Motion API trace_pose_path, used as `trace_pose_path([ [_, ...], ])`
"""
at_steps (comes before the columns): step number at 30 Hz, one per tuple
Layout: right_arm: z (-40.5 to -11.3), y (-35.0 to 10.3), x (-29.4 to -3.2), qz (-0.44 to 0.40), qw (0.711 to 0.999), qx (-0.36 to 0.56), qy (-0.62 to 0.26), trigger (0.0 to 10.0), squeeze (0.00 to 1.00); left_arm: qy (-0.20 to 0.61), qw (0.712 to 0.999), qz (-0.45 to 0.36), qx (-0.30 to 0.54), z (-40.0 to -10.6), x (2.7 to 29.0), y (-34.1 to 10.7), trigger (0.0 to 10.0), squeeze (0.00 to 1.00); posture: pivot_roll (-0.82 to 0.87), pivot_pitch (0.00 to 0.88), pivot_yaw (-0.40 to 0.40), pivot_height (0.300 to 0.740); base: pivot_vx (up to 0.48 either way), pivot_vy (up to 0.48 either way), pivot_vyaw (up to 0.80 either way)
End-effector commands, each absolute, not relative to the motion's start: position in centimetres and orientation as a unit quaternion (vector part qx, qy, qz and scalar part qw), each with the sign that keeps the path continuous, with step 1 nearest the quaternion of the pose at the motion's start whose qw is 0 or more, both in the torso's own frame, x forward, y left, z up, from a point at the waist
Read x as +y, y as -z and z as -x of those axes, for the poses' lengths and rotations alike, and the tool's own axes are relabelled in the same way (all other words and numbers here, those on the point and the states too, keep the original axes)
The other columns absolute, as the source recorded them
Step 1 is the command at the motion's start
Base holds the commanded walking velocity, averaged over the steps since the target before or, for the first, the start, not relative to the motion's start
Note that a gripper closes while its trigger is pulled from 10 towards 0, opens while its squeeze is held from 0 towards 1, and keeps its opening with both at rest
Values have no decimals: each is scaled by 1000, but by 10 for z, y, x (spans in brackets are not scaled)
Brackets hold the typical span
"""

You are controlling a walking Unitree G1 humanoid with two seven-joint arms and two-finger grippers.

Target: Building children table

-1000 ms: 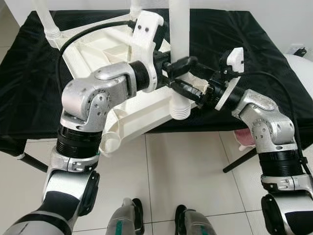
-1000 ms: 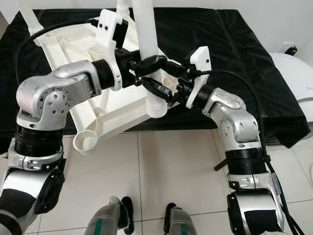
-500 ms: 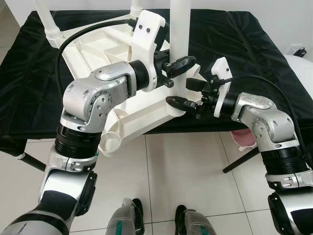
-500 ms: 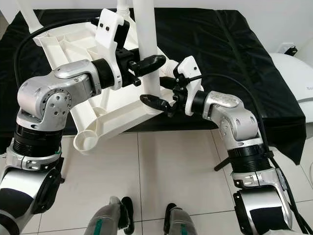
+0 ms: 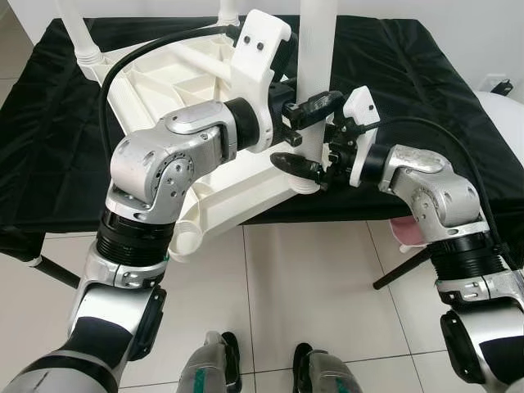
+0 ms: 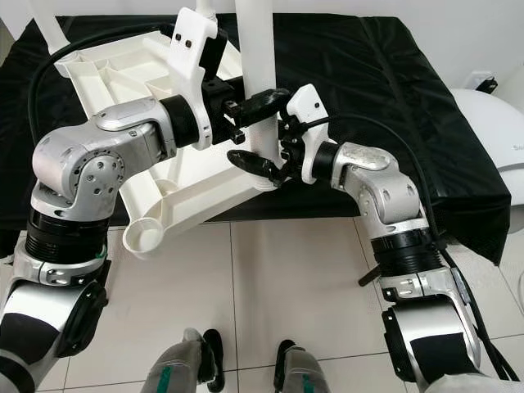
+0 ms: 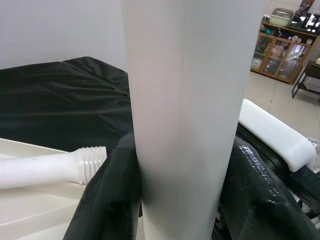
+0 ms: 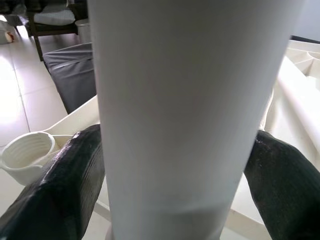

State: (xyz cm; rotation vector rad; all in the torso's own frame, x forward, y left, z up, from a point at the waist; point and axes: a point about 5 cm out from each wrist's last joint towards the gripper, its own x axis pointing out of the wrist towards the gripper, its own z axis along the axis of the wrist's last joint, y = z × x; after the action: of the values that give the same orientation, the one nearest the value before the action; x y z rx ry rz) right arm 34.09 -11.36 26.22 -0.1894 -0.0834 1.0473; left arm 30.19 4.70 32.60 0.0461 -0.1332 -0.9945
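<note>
Left tool [image 5: 313, 105]: it comes from the robot's left side and closes around the white table leg [image 5: 315, 49]; in the left wrist view its black fingers [image 7: 107, 200] press on both sides of the tube.
Right tool [image 5: 301, 167]: it reaches from the robot's right side, just under the left tool, and its fingers [image 8: 60, 185] stand on each side of the same leg near the lower end; I cannot tell if they press on it or only lie around it.
Table leg: a smooth white tube, upright, held between the two tools; its lower end is at the near corner of the table top [image 5: 164, 82].
Table top: white plastic, lying upside down behind the tools with the ribs upward, partly on the surface [image 5: 409, 74] and partly over its front edge; an open round socket [image 6: 146, 238] is at the corner that hangs out, to the left and below the tools.
Other legs: one white leg [image 5: 78, 33] stands at the far left corner, and a loose leg with a threaded end [image 7: 55, 165] lies beside the left tool.
Surface: covered by a black cloth, under and behind both tools.
Floor [image 5: 311, 278]: light tiles below the tools.
</note>
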Motion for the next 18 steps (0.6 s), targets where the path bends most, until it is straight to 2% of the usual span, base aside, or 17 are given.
trace_pose_path([
  [1, -342, -265, -112, 99, 860, -41, -499, 10000, 0, 532, 843, -32, -76, -291, 37, -330, 10000, 0, -83, 160, -21, 740, 0, 0, 0],
  [4, -343, -266, -113, 99, 860, -41, -500, 10000, 0, 533, 842, -35, -76, -290, 37, -329, 10000, 0, -84, 161, -22, 740, 0, 0, 0],
  [6, -343, -269, -115, 99, 860, -42, -499, 8941, 0, 532, 843, -39, -72, -291, 37, -326, 10000, 0, -84, 161, -22, 740, 0, 0, 0],
  [9, -343, -272, -118, 99, 860, -42, -498, 8941, 0, 529, 845, -41, -67, -293, 37, -322, 10000, 0, -93, 163, -21, 740, 0, 0, 0],
  [10, -343, -274, -119, 100, 860, -43, -498, 6431, 0, 528, 845, -41, -66, -293, 37, -321, 10000, 0, -93, 163, -21, 740, 0, 0, 0],
  [13, -344, -274, -119, 100, 860, -43, -498, 6431, 0, 529, 845, -42, -66, -294, 37, -321, 10000, 0, -93, 163, -21, 740, 0, 0, 0],
  [14, -344, -275, -119, 97, 860, -43, -499, 1608, 0, 529, 845, -41, -67, -294, 37, -322, 10000, 0, -93, 163, -21, 740, 0, 0, 0],
  [15, -344, -275, -119, 96, 860, -43, -499, 0, 0, 529, 845, -40, -67, -294, 37, -321, 10000, 0, -96, 163, -19, 740, 0, 0, 0],
  [18, -344, -277, -119, 92, 860, -45, -499, 0, 0, 529, 845, -40, -65, -294, 36, -320, 10000, 0, -96, 163, -19, 740, 0, 0, 0],
])
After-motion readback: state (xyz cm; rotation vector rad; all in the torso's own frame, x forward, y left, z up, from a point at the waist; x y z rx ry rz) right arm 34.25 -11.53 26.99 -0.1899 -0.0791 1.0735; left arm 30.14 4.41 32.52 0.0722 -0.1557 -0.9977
